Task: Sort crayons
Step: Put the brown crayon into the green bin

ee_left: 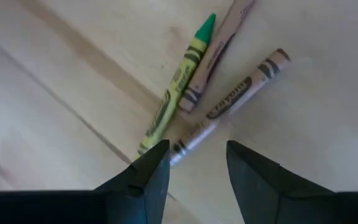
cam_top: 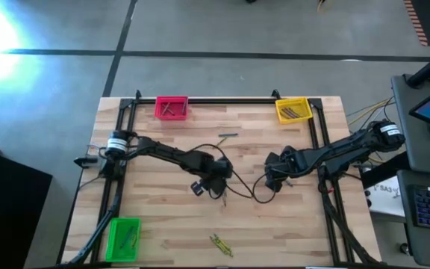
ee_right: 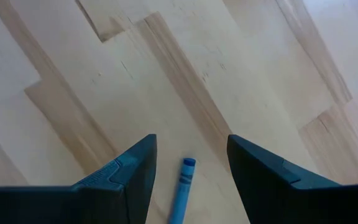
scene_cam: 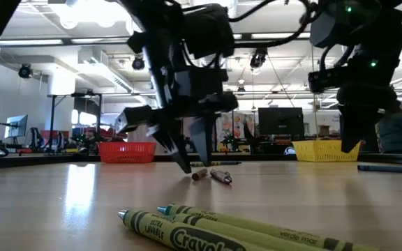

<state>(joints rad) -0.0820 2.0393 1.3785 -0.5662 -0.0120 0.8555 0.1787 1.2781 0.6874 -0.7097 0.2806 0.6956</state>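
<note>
From above, the left gripper (cam_top: 213, 181) hangs over the middle of the table (cam_top: 163, 224) and the right gripper (cam_top: 273, 178) sits near it, a dark cable looping between them. The pink bin (cam_top: 172, 108), yellow bin (cam_top: 293, 110) and green bin (cam_top: 123, 237) each already hold a few crayons, so part of the sorting looks done. Loose ones remain: a pair at the table's near edge (cam_top: 220, 244) and a stray stick toward the far side (cam_top: 228, 137).

At table height, the left gripper's fingertips (scene_cam: 185, 162) come down almost onto the wood, with two short crayons (scene_cam: 211, 175) lying just beside them. The olive-green pair (scene_cam: 208, 229) lies well apart from both grippers, close to this camera.

The left wrist camera shows its fingers (ee_left: 151, 180) spread, nothing between them; a brown crayon (ee_left: 232, 106) has one end just ahead of the gap, and a green one (ee_left: 176, 84) and a tan one (ee_left: 219, 53) lie beside it, the green one's near end right by the left fingertip.

The right wrist camera shows fingers (ee_right: 129, 171) wide apart with a blue crayon (ee_right: 182, 190) lying in the gap, not clamped (it may rest on the table, hard to say).

Judging by this, the job is roughly midway: several crayons still need bins.
</note>
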